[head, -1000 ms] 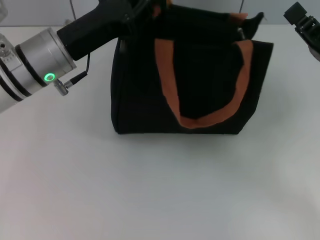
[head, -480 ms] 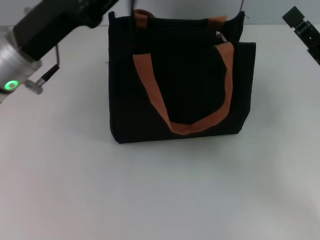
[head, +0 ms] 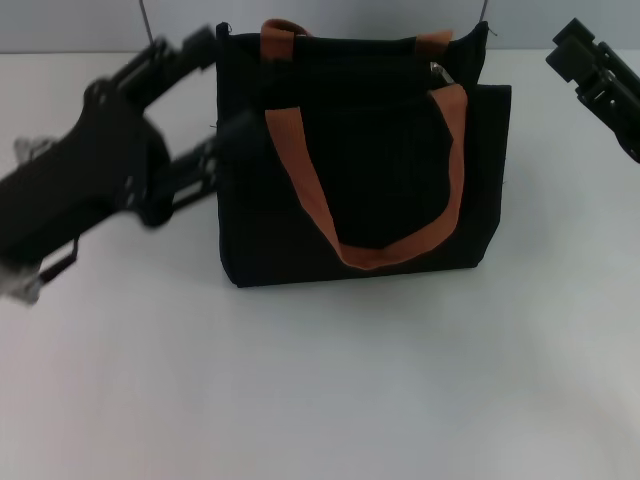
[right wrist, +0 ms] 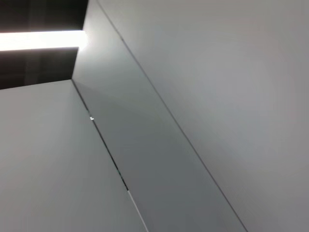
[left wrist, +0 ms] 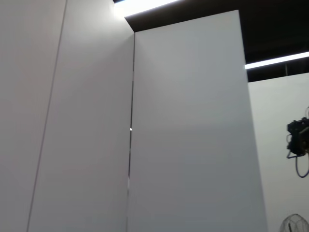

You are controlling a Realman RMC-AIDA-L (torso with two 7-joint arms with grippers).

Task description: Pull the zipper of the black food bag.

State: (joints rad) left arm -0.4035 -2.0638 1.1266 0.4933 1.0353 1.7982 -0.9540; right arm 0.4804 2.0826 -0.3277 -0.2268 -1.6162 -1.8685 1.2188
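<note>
**Left pincer beside the bag, zipper pull at the far end**

The black food bag [head: 360, 160] stands upright on the white worktop [head: 330, 380], in the far middle of the head view. Its near orange-brown handle [head: 372, 215] hangs down the front face in a long loop; the far handle [head: 285, 30] shows as short orange pieces above the top edge.

The zipper [head: 440, 72] shows only as a small pale glint at the top edge, toward the bag's right end, just above the point where the near handle joins the fabric. Its exact shape is too small to make out.

The left pincer [head: 205, 95] sits at the bag's left side, its two dark fingers spread apart. One fingertip reaches near the bag's upper left corner, and the other lies against or just in front of the left edge, lower down; whether either one touches the fabric cannot be told. Nothing is clamped between them. The zipper lies well apart from this pincer, across the whole width of the bag.

The right pincer [head: 595, 70] hangs at the far right of the head view, above the worktop and clear of the bag's right side. Whether its fingers are apart or together cannot be told.

Both wrist views show mostly pale wall panels and ceiling lights, with neither the bag nor the zipper in them.
</note>
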